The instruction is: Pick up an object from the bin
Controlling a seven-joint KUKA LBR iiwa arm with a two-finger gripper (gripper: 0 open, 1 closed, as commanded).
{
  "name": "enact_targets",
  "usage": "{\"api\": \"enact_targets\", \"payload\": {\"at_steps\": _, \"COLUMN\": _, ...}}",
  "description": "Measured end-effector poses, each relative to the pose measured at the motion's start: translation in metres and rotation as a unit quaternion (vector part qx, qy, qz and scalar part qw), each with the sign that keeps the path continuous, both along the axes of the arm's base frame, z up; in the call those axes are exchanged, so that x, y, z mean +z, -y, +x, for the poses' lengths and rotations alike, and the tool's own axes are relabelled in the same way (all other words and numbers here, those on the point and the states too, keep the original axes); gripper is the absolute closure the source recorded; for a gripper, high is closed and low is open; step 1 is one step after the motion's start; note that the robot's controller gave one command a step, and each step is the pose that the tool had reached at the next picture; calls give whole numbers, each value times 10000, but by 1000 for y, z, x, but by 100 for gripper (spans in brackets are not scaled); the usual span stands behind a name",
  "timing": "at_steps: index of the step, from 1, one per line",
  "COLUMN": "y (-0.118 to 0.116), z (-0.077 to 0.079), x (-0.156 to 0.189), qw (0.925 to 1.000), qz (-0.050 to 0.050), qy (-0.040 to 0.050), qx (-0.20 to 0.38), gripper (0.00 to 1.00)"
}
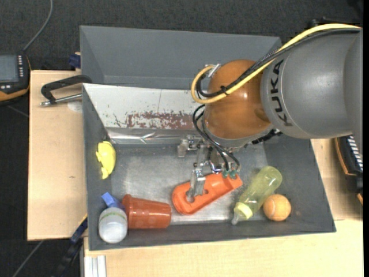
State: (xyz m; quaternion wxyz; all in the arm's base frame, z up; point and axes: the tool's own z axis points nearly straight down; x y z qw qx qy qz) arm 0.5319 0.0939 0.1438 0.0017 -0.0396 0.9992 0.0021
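A grey metal bin [173, 56], its slanted back wall streaked with rust-coloured marks, takes up the middle of our view from above. From the right, the thick, smooth grey arm [317, 85] reaches in. A glossy, rounded orange cover [233, 103] sits at its wrist, with a yellow cable looped over it.

Below the cover, the gripper [206, 176] hangs low over the bin floor, right of centre and towards the near wall. Its metal tip touches the top of a flat, elongated orange plastic piece [214, 192] that lies slantwise on the floor. We cannot tell how far the gripper is open, nor whether it has hold of the piece.

Just to the right lies a translucent yellow-green bottle [260, 190], tilted with its pale cap towards the near wall. Left of the orange piece, a smooth red cup [147, 212] rests on its side. The cup touches a pale, rounded container [112, 225] with a blue part at its upper end, in the near left corner.

A crumpled yellow lump [105, 158] lies by the left wall, well apart from the rest. A small, matte orange ball [277, 207] sits just beside the bottle's cap end.
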Motion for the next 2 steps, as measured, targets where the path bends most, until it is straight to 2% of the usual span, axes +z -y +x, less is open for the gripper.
{"api": "enact_targets", "payload": {"at_steps": 1, "y": 18, "z": -20, "x": -42, "qw": 9940, "qz": -1, "qy": 37, "qx": 1095, "gripper": 0}}
{"api": "enact_targets", "payload": {"at_steps": 2, "y": 44, "z": -15, "x": -59, "qw": 9970, "qz": 10, "qy": 11, "qx": 775, "gripper": 0}}
